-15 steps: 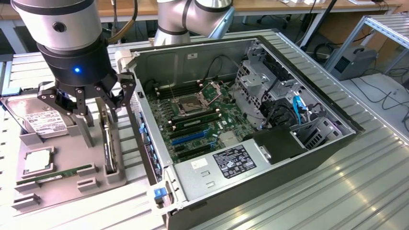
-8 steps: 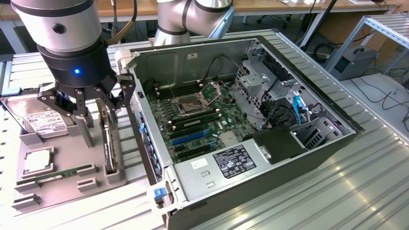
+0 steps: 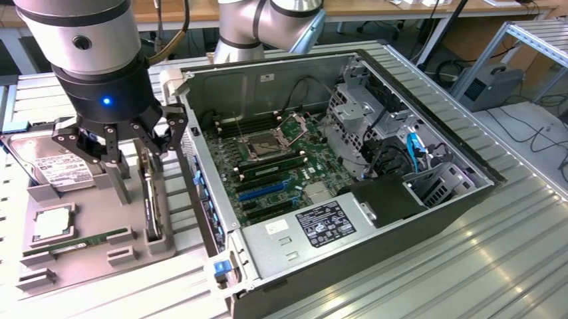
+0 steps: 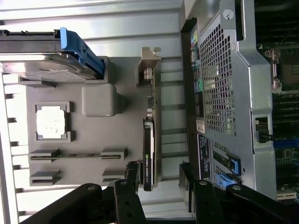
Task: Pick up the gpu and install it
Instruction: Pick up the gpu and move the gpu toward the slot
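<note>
The gpu [image 3: 153,203] stands on edge in a slot of the grey holder tray [image 3: 89,266], on the exterior view's left beside the open computer case [image 3: 355,226]. In the wrist view the gpu [image 4: 149,154] is a thin dark card with its silver bracket [image 4: 149,63] at the far end. My gripper [image 3: 120,154] hangs open over the tray, close above the card's near end. The two black fingers [image 4: 132,177] stand on either side of the gpu's line, with nothing held. Blue expansion slots [image 3: 265,189] lie on the green motherboard inside the case.
On the tray lie a hard drive [image 3: 53,166] with a white label, a square CPU [image 3: 52,222] and a narrow RAM stick [image 3: 76,244]. The case's rear wall [image 4: 219,93] rises right next to the gpu. Ribbed metal table [image 3: 497,266] surrounds everything.
</note>
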Robot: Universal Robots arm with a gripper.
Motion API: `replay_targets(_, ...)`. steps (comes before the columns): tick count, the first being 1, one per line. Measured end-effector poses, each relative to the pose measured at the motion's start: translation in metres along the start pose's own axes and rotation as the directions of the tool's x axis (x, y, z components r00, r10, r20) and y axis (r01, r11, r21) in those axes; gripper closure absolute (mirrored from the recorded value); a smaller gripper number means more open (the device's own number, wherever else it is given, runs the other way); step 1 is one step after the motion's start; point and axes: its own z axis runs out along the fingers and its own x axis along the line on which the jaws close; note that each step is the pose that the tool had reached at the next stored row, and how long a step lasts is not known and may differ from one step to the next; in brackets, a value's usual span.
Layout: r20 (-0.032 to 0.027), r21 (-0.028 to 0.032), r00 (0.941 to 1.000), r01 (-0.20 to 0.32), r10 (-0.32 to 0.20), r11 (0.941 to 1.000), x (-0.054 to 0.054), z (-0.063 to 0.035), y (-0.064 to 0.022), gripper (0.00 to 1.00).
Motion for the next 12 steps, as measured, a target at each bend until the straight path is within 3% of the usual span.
replay_targets(12, 0.0005, 0.0064, 1.0, 0.0, 0.0, 1.0, 0.0008, 0.0029, -0.0001, 0.52)
